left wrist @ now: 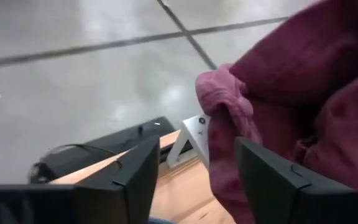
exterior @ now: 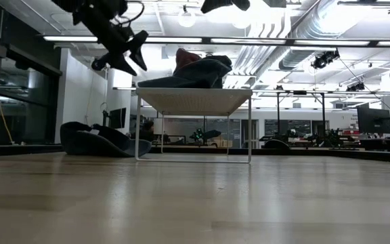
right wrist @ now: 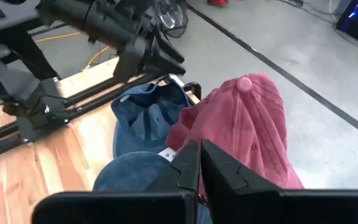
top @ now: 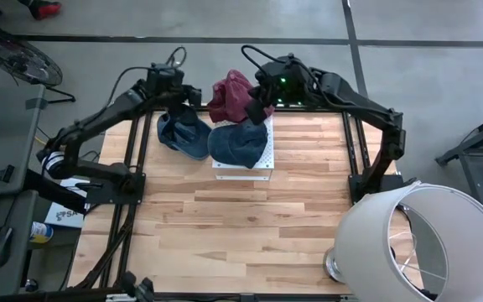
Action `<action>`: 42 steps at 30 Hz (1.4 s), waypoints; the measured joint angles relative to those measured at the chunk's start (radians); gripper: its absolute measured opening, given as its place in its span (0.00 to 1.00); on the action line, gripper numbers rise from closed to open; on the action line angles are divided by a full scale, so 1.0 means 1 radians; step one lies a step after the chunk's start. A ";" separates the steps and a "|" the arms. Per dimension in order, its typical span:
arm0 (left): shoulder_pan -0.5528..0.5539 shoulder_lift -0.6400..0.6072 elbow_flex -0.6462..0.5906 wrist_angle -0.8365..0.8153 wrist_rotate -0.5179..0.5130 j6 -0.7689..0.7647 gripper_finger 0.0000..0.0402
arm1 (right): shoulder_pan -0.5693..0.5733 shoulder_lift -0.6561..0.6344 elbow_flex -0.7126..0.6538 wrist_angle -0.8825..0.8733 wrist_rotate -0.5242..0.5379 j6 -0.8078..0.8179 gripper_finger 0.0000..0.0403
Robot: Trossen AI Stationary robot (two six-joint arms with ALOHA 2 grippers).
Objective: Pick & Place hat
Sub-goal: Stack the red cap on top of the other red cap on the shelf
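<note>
A maroon hat [top: 231, 94] lies behind a dark blue hat [top: 238, 144], which rests on a small white stand [exterior: 193, 100] at the far middle of the wooden table. A second blue hat [top: 183, 134] lies on the table left of the stand. My left gripper [left wrist: 197, 142] is open and hangs in the air just left of the maroon hat [left wrist: 291, 93], its fingers pointing at the hat's edge without touching it. My right gripper [right wrist: 199, 163] is shut and hovers above the maroon hat [right wrist: 247, 124], clear of it in the low view.
A large white lampshade [top: 426, 243] stands at the table's near right corner. Black frame rails [top: 137, 159] run along the left and right edges. Bare wood [top: 241, 226] stretches across the near half of the table.
</note>
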 joint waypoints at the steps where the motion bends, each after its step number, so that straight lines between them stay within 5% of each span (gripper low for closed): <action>1: 0.032 0.003 0.000 0.008 0.050 0.001 0.48 | -0.003 0.003 0.000 0.000 -0.008 0.001 0.01; 8: 0.232 0.052 0.000 0.069 0.379 -0.010 0.22 | -0.034 0.012 0.000 0.000 -0.014 0.039 0.00; 13: 0.291 0.133 0.000 0.068 0.492 -0.019 0.02 | -0.066 0.035 0.000 0.004 0.015 0.086 0.00; 33: 0.294 0.361 0.000 0.339 0.868 -0.131 0.00 | -0.167 0.100 0.000 0.040 -0.049 0.167 0.00; 42: 0.222 0.363 0.000 0.345 0.782 -0.125 0.00 | -0.177 0.124 0.000 0.054 -0.036 0.183 0.00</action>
